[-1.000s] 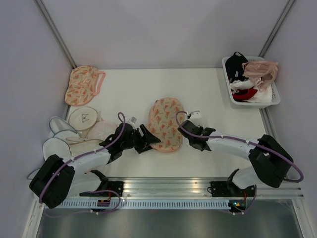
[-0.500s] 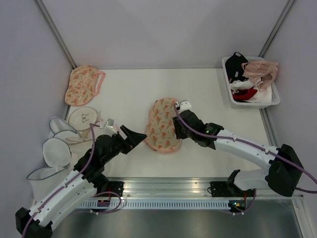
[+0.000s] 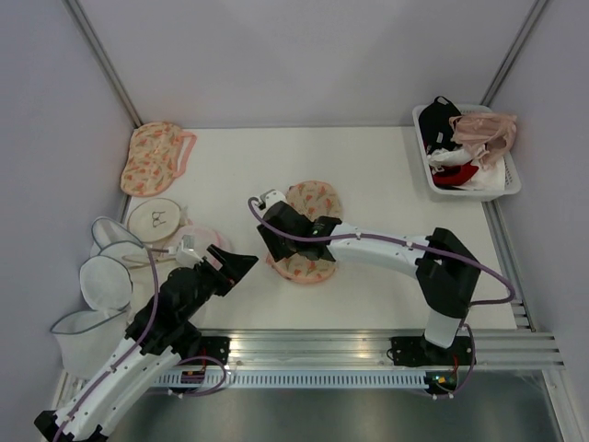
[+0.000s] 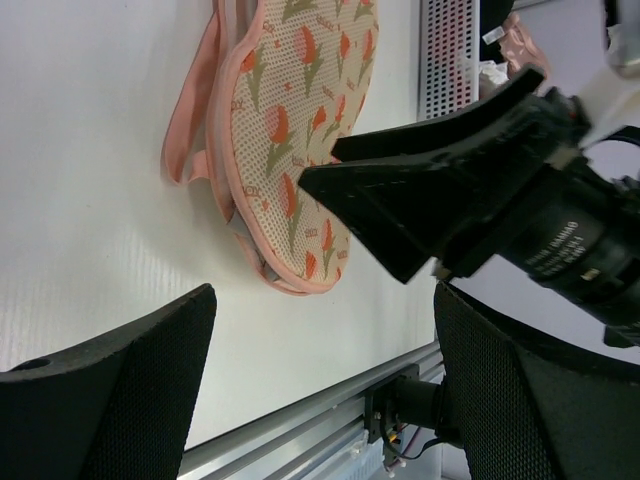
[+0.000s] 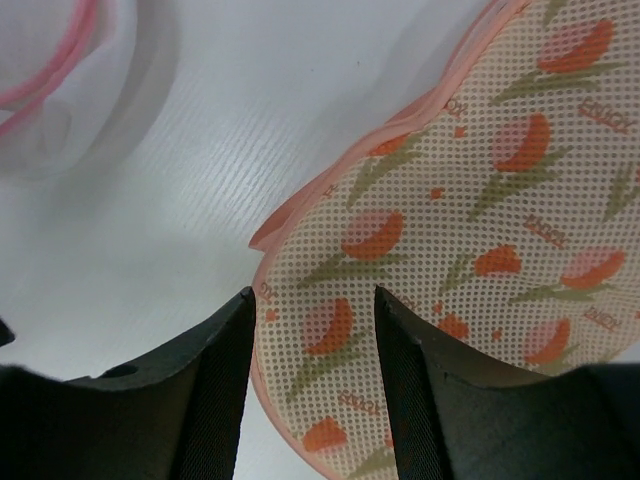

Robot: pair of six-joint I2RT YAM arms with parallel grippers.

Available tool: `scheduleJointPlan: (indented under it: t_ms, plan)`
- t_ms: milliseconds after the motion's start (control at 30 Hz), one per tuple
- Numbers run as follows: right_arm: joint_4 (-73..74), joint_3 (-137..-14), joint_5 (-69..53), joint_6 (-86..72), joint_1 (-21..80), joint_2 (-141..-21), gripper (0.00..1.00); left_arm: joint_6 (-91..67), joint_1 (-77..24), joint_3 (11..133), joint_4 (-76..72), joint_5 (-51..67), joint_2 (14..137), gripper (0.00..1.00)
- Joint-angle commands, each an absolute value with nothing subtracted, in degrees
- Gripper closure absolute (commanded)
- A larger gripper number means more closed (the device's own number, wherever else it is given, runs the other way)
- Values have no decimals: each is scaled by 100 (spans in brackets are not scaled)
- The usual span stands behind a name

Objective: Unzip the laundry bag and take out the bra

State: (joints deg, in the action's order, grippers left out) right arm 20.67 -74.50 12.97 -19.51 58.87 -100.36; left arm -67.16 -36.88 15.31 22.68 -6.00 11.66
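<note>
Since half a sec ago the right arm has swung leftward across the laundry bag [image 3: 319, 200]. The right gripper [image 3: 279, 250] is now sitting at the bag's near-left edge instead of its right side. The left gripper [image 3: 235, 265] has backed off toward the near-left and is hanging near the bag, not touching it.

The bag is lying flat at approx the middle of the table [image 3: 386, 175]. Its long axis is running far-to-near, w/ the near end a touch further left. In the left wrist view its pink trim and loop are showing along one long edge.

The right fingers [image 5: 215, 390] are standing a little apart w/ the bag's pink-trimmed edge lying in the gap btwn them; can't tell whether they're touching the fabric. The left fingers [image 4: 110, 400] are spread wide, holding nothing.

From above, the right arm is covering the bag's mid section, so only its far lobe and near rim are showing. The zip pull is too hard to make out in any view, and the fabric is hiding whatever is inside. Both wrist views are cutting the bag off at the frame edge.
</note>
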Motion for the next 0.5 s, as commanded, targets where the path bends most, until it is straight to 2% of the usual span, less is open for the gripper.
scheduleJointPlan:
  t_ms: [0, 133, 200, 333, 467]
  plan:
    - [2302, -7979, 1590, -1995, 5994, -10527, 43, -6934, -3700, 1485, 2487, -808, 941, 8]
    - [2522, -8253, 1959, -2214, 6082, -10968, 45, -6979, -3700, 1468, 2601, -888, 800, 8]
    - [2558, -8314, 2065, -2302, 6100, -11161, 53, -6987, -3700, 1476, 2619, -914, 756, 8]
    - [2645, -8341, 2188, -2391, 6108, -11408, 59, -6979, -3700, 1485, 2689, -967, 738, 8]
    - [2558, -8236, 2136, -2426, 6100, -11417, 71, -6979, -3700, 1485, 2725, -984, 712, 8]
